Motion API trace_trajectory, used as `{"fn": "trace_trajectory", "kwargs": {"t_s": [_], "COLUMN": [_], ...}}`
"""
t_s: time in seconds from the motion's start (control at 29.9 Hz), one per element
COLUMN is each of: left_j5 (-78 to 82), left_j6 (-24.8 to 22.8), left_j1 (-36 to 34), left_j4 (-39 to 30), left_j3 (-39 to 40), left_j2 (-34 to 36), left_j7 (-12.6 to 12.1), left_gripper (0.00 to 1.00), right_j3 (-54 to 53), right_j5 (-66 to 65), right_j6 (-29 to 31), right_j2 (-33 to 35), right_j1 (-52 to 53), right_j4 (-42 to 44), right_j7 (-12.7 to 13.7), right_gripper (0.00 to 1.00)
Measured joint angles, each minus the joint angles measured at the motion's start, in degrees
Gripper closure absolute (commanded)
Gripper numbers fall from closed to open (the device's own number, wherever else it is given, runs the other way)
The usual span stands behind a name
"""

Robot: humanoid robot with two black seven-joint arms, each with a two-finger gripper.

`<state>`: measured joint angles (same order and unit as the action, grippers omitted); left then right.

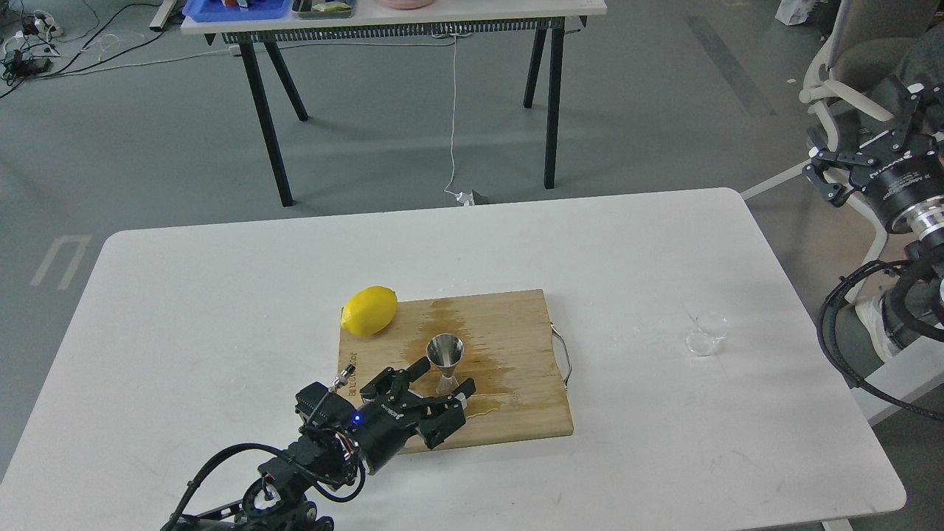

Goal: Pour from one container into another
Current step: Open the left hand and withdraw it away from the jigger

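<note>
Here, jigger [445, 360] upright on wet board [509, 369]; glass cup [706, 333] apart — contents unclear.

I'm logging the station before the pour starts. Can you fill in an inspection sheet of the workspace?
Surface: white table; cutting board has wet stains.
Job's things: steel jigger upright on board; clear glass cup on table, right.
Clutter: lemon at board's corner.
Grippers: left gripper open around jigger's base; right gripper off the table, empty.
Cables: white cord on floor.
Surroundings: second table, chair.
</note>
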<state>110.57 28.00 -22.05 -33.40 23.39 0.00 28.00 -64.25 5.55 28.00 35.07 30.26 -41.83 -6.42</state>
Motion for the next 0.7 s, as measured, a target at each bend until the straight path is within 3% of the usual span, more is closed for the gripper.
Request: {"fn": "trace_trajectory", "kwargs": {"t_s": [0.7], "left_j5": [0.0], "left_j6": [0.0], "left_j1": [2.5], "left_j4": [-4.9], "left_j3": [1.0], "left_j2": [1.5], "left_j7": [0.0], "left_gripper": [0.01], "right_j3": [0.0], "right_j5": [0.0], "right_j6": [0.0], "right_j2": [-0.3], "right_j1": [-0.4], "right_j4": [0.0], "right_j7": [0.0], "right_gripper": [0.01]}}
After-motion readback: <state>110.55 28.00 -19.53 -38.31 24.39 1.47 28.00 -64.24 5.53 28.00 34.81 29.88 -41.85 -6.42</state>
